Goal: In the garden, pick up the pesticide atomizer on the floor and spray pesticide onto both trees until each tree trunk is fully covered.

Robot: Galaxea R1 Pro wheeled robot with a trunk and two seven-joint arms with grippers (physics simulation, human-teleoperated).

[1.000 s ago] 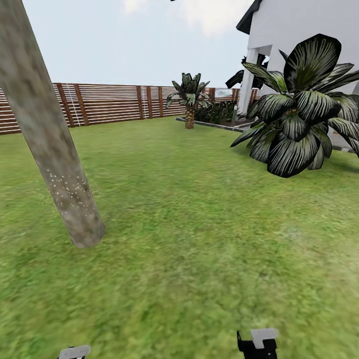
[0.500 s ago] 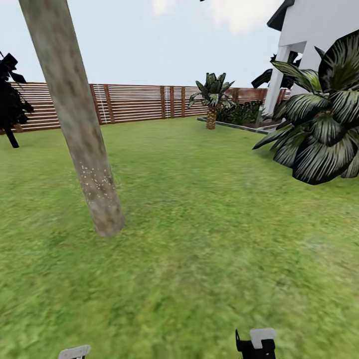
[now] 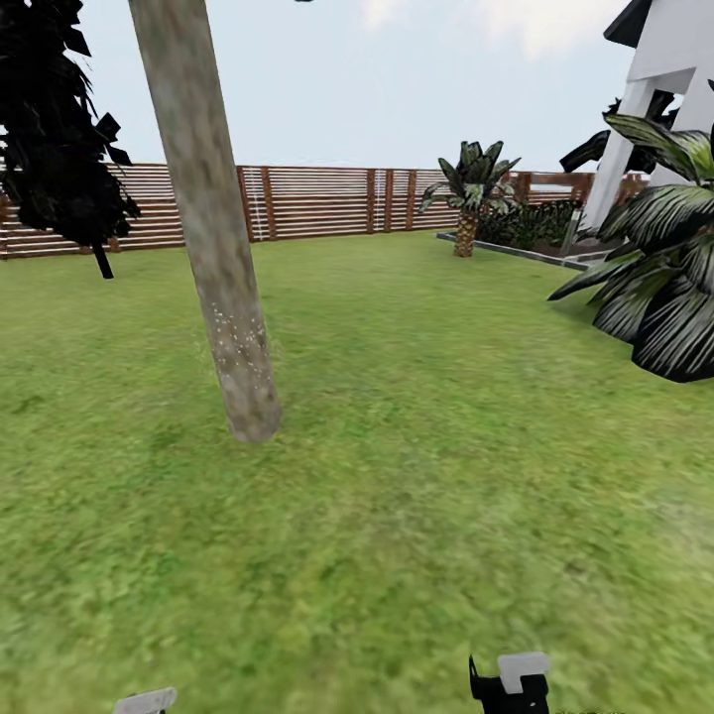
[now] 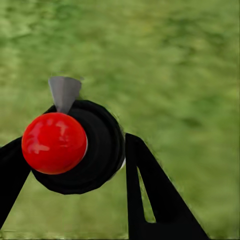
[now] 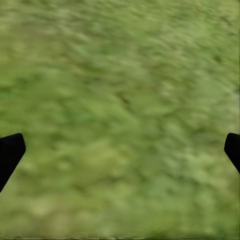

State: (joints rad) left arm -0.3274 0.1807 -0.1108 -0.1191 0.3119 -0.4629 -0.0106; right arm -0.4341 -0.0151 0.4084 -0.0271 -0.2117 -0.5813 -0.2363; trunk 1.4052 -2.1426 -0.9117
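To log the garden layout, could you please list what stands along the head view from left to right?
Near-black tree → pale tree trunk dusted with white specks → small palm by the fence → broad-leaved striped plant before the white house.

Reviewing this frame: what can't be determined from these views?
- Tree trunk, head view: top cut off by the frame edge; far side hidden, so full pesticide coverage unknown.
- Pesticide atomizer, left wrist view: label hidden behind its red top.
- Second tree: full height undeterminable.
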